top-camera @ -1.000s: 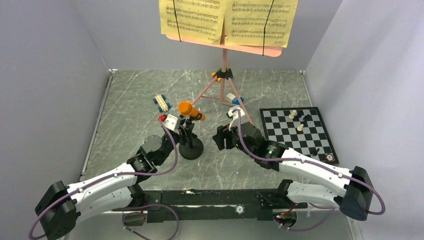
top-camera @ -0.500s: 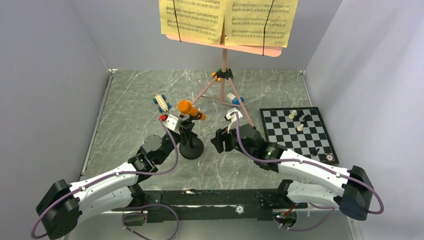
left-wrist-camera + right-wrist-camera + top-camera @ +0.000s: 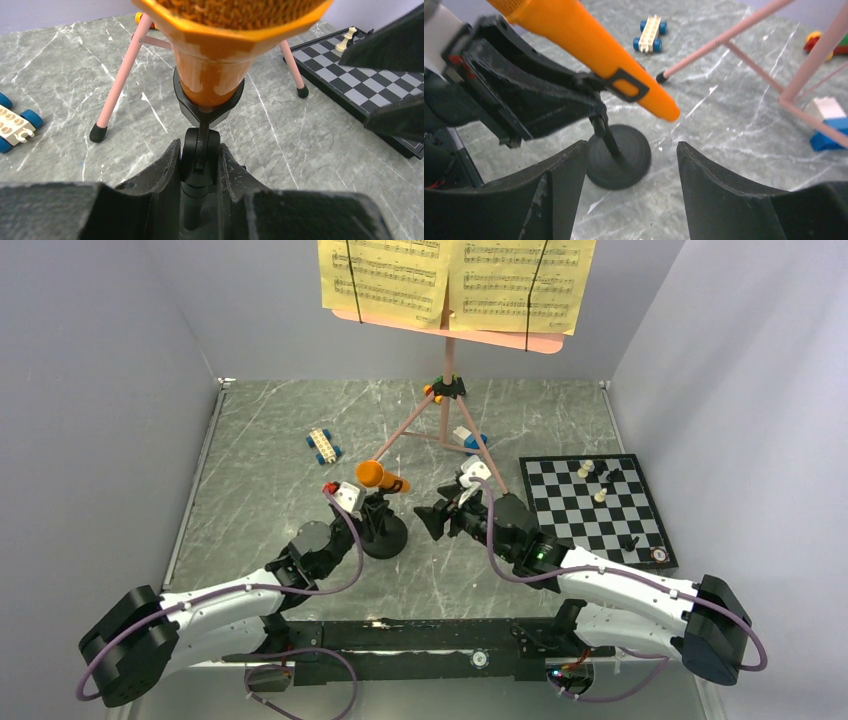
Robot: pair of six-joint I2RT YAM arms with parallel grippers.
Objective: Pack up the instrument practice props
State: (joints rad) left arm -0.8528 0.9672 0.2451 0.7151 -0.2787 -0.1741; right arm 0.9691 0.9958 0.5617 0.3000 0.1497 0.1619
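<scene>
Both arms have crept in over the last second: the left gripper (image 3: 372,512) has narrowed its jaws, the right gripper (image 3: 428,519) has edged left, and the mic (image 3: 381,476) now sits slightly nearer than before. In the left wrist view, the left fingers (image 3: 165,172) pinch the thin upright stem of the mic stand (image 3: 383,537) from both sides, just under the clip that holds the mic. The mic lies tilted in that clip, its mesh head to the left and its narrow tail pointing right. The right jaws are spread wide and hold nothing; they hover just right of the mic's tail, above the marbled table (image 3: 260,490), with the stand's round base between them in the right wrist view. The music stand (image 3: 448,360) rises at the far middle on its pink tripod legs, with the yellow pages (image 3: 455,280) strapped across its tray. A chessboard (image 3: 600,505) with a few pieces lies to the right. A toy car (image 3: 322,445) sits far left of the mic, and a blue-and-white block (image 3: 470,437) rests between the tripod legs.
</scene>
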